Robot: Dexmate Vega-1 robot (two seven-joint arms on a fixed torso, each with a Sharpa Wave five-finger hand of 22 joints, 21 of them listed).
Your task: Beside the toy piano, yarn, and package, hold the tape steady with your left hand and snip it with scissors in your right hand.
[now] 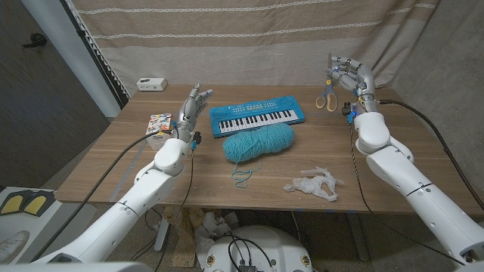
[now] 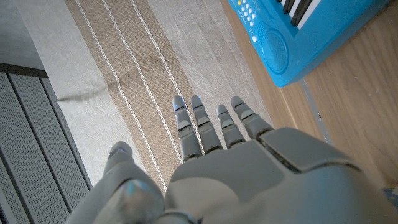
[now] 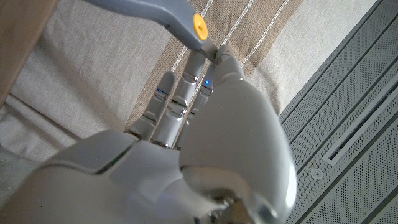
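Note:
My right hand (image 1: pixel 346 73) is raised over the table's far right corner. Its thumb and fingertips (image 3: pixel 219 55) meet on the grey scissors (image 3: pixel 155 11) close to the yellow pivot. Below that hand the scissors (image 1: pixel 327 99) show orange handles pointing toward me. My left hand (image 1: pixel 194 103) hovers open, fingers spread and straight, just left of the blue toy piano (image 1: pixel 257 118). The piano's corner (image 2: pixel 298 43) lies past the left hand's fingers (image 2: pixel 211 127). A crumpled strip of whitish clear material (image 1: pixel 314 183), perhaps the tape, lies at the front right, touched by neither hand.
A teal yarn ball (image 1: pixel 258 142) sits in front of the piano with a loose strand (image 1: pixel 243 175) trailing toward me. A small colourful package (image 1: pixel 159 124) lies at the left, and a white box (image 1: pixel 151 83) sits at the back left corner. A striped curtain hangs behind the table (image 1: pixel 113 162).

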